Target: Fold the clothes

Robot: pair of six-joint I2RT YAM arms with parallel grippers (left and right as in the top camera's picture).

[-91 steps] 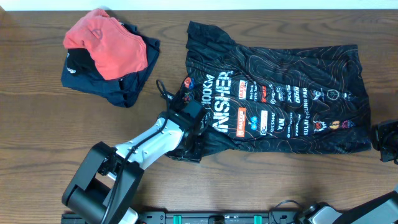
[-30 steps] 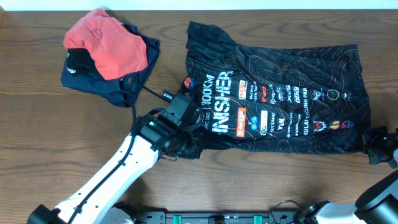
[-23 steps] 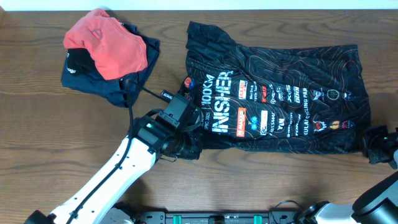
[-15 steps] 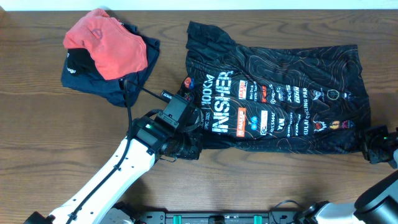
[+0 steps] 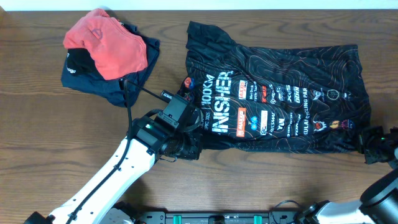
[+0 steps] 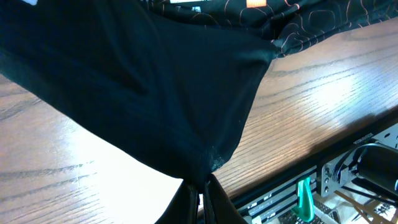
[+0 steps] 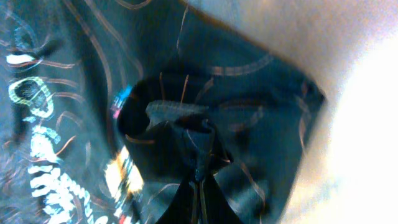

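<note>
The clothes, a black jersey (image 5: 280,99) with orange contour lines, white lettering and small logos, lie spread across the table's right half. My left gripper (image 5: 184,148) is shut on the jersey's near left corner, and in the left wrist view the black cloth (image 6: 155,93) hangs bunched from the closed left gripper (image 6: 200,186) above the wood. My right gripper (image 5: 368,149) is shut on the near right corner. The right wrist view shows the patterned fabric (image 7: 186,93) puckered where the right gripper (image 7: 199,177) pinches it.
A coral-red garment (image 5: 106,40) lies on a navy one (image 5: 118,81) at the back left. A black rail (image 5: 217,218) runs along the table's front edge. Bare wood (image 5: 37,137) lies left of my left arm.
The right gripper has shifted slightly at the jersey's near right corner, and that corner is now bunched in it. The left gripper has closed on the cloth and risen.
</note>
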